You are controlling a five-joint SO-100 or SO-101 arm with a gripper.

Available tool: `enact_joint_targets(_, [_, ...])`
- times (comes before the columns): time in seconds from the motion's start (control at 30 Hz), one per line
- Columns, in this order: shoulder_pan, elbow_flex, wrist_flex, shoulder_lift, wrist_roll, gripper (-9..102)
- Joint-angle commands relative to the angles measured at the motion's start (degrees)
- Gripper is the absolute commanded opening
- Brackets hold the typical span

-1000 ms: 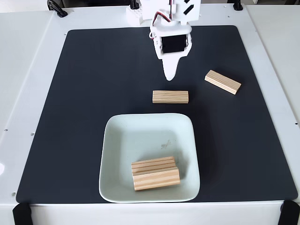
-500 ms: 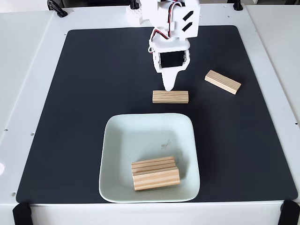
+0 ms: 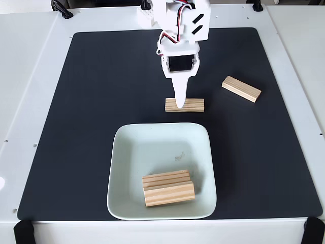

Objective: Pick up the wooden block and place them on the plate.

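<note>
On black mat (image 3: 101, 101), striped pale wooden block (image 3: 192, 104)

Four wooden blocks (image 3: 185, 104) (image 3: 241, 89) (image 3: 166, 179) (image 3: 169, 194), one plate (image 3: 147, 147), one black mat (image 3: 101, 101).

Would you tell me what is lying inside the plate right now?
Two wooden blocks lie side by side in the plate, near its front edge. A small speck marks the bare middle. What the blocks cover is hidden.

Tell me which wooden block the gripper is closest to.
The block just above the plate, lying level on the mat: the gripper tip overlaps it. Another sits off right; two lie on the plate.
</note>
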Motion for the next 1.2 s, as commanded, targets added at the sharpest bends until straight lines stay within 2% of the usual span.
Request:
enact_joint_targets(0.0, [-0.1, -0.2, -0.5, 2.5, 0.7, 21])
enact_joint_targets(1.17, [-1.7, -6.3, -2.3, -4.2, 3.5, 21])
